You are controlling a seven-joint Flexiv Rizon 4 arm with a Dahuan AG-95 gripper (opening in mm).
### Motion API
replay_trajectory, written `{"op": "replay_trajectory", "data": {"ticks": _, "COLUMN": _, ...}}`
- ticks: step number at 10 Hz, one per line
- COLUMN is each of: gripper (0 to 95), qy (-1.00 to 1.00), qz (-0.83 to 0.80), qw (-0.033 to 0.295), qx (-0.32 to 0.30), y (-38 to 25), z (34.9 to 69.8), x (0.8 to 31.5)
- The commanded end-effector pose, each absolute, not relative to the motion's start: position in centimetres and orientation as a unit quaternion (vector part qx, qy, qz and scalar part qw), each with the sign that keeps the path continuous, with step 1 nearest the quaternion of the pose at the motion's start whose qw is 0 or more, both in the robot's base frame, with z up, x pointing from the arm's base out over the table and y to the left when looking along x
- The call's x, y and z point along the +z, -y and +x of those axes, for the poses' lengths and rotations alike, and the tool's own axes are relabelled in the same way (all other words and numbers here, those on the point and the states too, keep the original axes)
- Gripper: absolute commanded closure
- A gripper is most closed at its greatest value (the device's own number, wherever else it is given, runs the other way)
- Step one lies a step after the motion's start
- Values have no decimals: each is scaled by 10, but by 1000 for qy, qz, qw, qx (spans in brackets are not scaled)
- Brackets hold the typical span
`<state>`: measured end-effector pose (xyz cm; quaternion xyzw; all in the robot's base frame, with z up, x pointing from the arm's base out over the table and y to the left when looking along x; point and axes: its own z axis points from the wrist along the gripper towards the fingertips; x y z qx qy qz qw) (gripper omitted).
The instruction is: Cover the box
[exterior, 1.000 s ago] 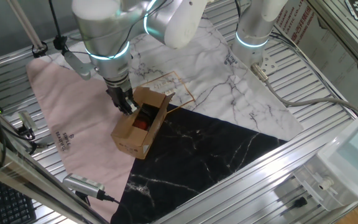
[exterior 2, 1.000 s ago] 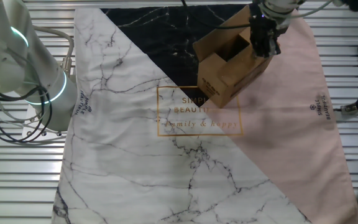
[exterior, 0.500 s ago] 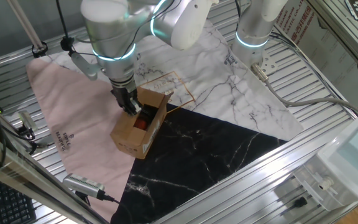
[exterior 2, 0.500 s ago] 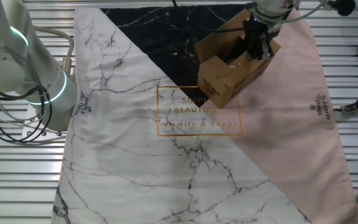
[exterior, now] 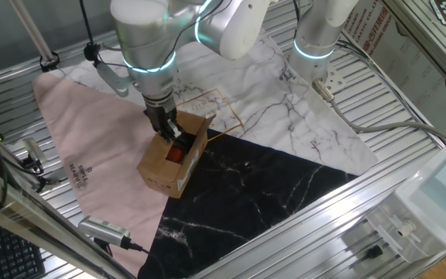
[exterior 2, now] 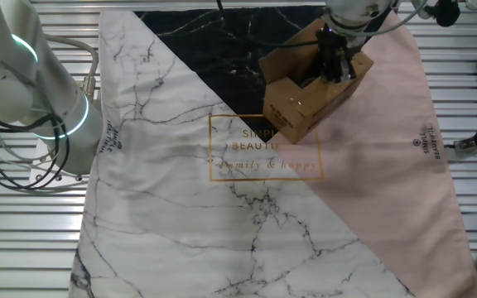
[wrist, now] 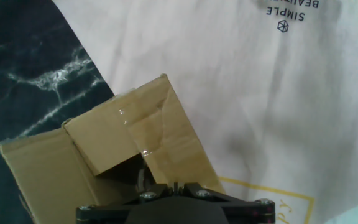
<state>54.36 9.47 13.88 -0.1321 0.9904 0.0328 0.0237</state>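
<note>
— Hand view first: how do the jaws stand?

— The dark fingers of the gripper (wrist: 174,208) show at six o'clock, and the fingertips are closed together. One fixed view has the gripper (exterior: 167,132) dipping at the open top of the box (exterior: 173,158), but the fingers blur together there.

— And the box itself?

— Brown corrugated cardboard, resting on the cloth (exterior: 285,101) where the pink, white-marble and black-marble patches meet. Its top is open, with flaps partly raised. From the hand view, the box (wrist: 117,168) fills the lower left, a flap of it sloping up toward twelve o'clock.

— Anything inside?

— A red object (exterior: 175,153) lies in the box, just at five o'clock from the gripper. What it is I cannot make out.

— Further out?

— The other fixed view puts the box (exterior 2: 309,98) at one o'clock from the gold-framed lettering (exterior 2: 263,149). A second arm's base (exterior: 316,39) stands well apart.
</note>
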Motion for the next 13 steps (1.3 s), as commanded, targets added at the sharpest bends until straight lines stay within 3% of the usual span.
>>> {"op": "replay_trajectory", "data": {"ticks": 1, "gripper": 950, "qy": -991, "qz": -131, "qw": 24, "qx": 31, "y": -97, "z": 544, "x": 136}}
{"op": "replay_trajectory", "data": {"ticks": 13, "gripper": 950, "qy": -991, "qz": -132, "qw": 23, "qx": 30, "y": -95, "z": 546, "x": 130}}
